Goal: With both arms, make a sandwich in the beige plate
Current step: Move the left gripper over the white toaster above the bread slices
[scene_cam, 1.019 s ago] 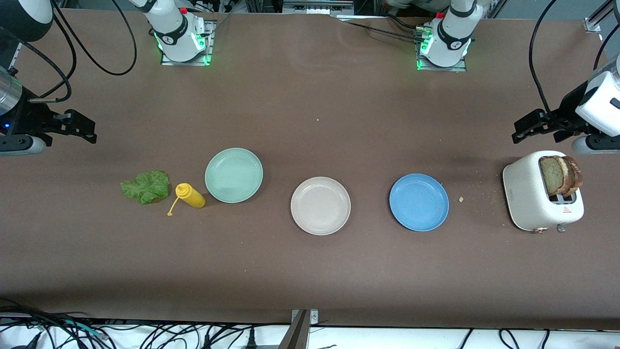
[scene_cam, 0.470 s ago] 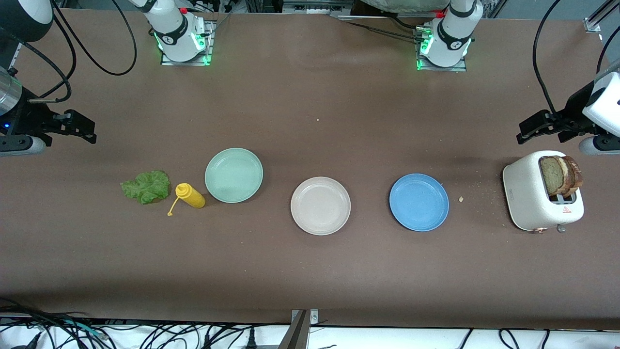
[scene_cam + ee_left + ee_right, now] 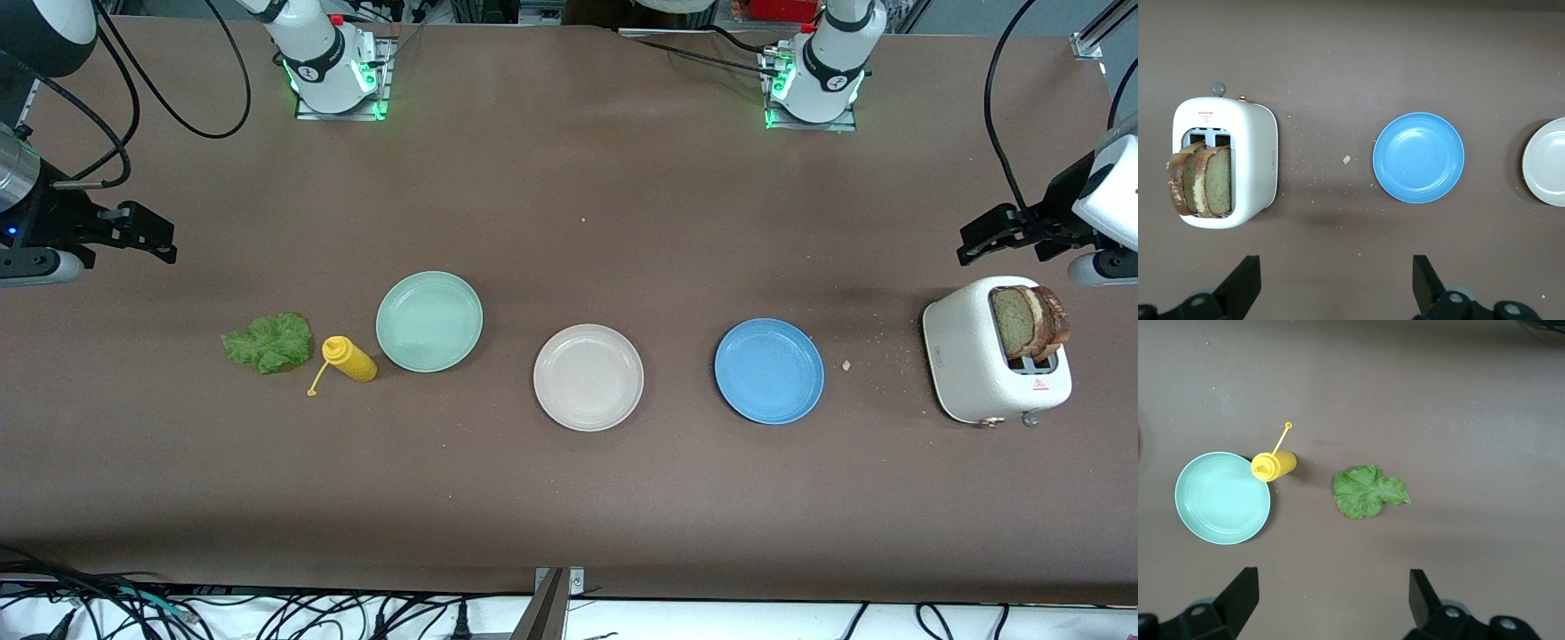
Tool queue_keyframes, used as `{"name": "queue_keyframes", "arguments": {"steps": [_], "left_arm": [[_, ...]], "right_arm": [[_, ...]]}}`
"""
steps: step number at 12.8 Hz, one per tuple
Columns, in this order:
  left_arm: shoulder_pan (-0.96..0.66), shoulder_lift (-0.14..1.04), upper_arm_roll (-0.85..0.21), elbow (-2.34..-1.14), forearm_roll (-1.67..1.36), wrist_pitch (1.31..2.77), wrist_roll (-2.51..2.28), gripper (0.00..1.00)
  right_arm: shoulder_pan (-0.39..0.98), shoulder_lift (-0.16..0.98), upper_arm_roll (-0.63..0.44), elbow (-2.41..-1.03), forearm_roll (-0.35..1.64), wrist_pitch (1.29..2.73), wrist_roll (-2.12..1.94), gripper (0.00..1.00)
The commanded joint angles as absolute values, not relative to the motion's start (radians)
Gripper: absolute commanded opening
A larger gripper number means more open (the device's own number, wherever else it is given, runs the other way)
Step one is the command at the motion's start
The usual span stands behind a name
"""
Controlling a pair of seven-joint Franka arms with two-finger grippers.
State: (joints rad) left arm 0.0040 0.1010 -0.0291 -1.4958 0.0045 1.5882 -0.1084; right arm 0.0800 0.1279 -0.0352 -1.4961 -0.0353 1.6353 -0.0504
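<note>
While both arms hang over the tabletop's (image 3: pixel 569 498) two ends, my left claw (image 3: pixel 1335 287) gapes empty above bare surface by the toaster (image 3: pixel 987 360) holding the bread slices (image 3: pixel 1029 322). Right claw (image 3: pixel 1331 603) spread wide, empty, over the lettuce (image 3: pixel 267 341) end. Beige plate (image 3: pixel 588 378) sits mid-tabletop, bare.

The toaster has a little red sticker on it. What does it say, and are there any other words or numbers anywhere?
Red triangle warning sign: on the white toaster, beside its slots.
Red print by the triangle: too small to read.
Round marks on both arm bases: too blurred to read.
Plates, yellow bottle: no writing.
</note>
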Motion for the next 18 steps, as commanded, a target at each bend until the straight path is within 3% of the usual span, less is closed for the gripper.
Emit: {"name": "queue_keyframes", "arguments": {"steps": [1,18], "left_arm": [[0.006,0.107,-0.035,-1.474,0.038,1.569,-0.087,1.00],[0.044,0.110,-0.031,-1.490,0.038,1.569,-0.074,1.00]], "right_arm": [[0.077,0.133,-0.035,-1.488,-0.049,1.626,-0.046,1.00],[0.083,0.137,-0.031,-1.486,-0.035,1.606,-0.044,1.00]]}}
